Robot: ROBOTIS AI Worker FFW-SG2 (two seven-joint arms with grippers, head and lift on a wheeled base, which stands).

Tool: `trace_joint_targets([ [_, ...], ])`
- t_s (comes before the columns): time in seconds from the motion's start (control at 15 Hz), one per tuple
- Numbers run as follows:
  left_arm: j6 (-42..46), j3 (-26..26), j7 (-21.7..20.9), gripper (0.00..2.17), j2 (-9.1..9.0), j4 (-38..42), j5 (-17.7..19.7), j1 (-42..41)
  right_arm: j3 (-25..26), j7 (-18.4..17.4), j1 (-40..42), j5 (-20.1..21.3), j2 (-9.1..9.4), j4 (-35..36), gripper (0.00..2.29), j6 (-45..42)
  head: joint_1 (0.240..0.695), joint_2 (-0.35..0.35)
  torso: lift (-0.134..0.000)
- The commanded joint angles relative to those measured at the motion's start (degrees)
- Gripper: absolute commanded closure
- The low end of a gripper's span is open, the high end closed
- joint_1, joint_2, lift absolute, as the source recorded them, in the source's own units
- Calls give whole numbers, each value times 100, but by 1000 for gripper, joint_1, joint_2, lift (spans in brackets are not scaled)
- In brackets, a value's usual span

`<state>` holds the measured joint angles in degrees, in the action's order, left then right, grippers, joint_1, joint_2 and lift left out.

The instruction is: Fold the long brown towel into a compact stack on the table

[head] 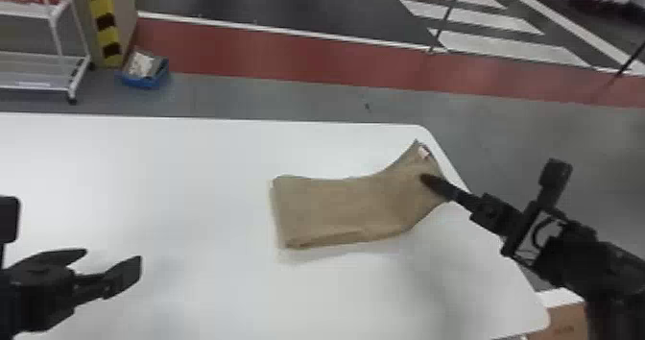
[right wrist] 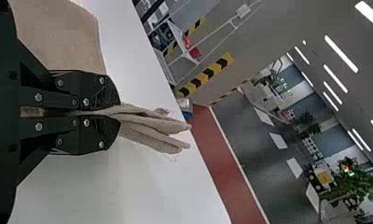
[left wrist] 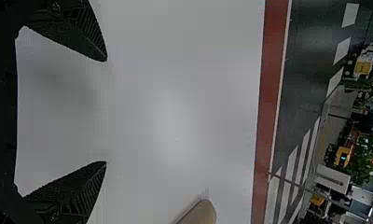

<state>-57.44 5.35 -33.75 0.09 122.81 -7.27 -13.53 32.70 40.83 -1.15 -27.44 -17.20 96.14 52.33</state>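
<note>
Place: looked to me like an industrial hall
Floor (head: pixel 240 98): a red lane (head: pixel 288 51), white crossing stripes (head: pixel 508 47) ran across
Side: wheeled rack (head: pixel 33 70) stood by hazard striping (head: pixel 104 21)
Overhead: strip lights (right wrist: pixel 341 54) glowed

Towel (head: pixel 336 209): is lying on the table (head: pixel 144 171), toward its right end
Rack (head: pixel 53 16): is standing beyond the table, left
Bin (head: pixel 139 82): is sitting just right of the rack

The left claw (head: pixel 114 256) gapes; the right claw (head: pixel 425 178) is clamped together.
</note>
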Motion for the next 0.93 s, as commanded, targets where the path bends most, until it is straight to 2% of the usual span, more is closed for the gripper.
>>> trace_joint_targets([
  [0.0,0,36,0,100,-24,24,7,0,-123,12,9,-15,138,361,1423,283,695,-269,-124],
  [0.27,0,106,-44,100,-24,32,7,-18,-519,65,9,-59,375,871,1423,546,695,-201,-124],
  [0.53,0,141,-44,100,-24,32,7,-9,-1046,21,9,125,436,1038,1420,529,695,-127,-124],
  [0.87,0,150,-44,100,-24,32,7,0,-1995,-49,-26,697,498,1073,1399,476,695,-56,-124],
])
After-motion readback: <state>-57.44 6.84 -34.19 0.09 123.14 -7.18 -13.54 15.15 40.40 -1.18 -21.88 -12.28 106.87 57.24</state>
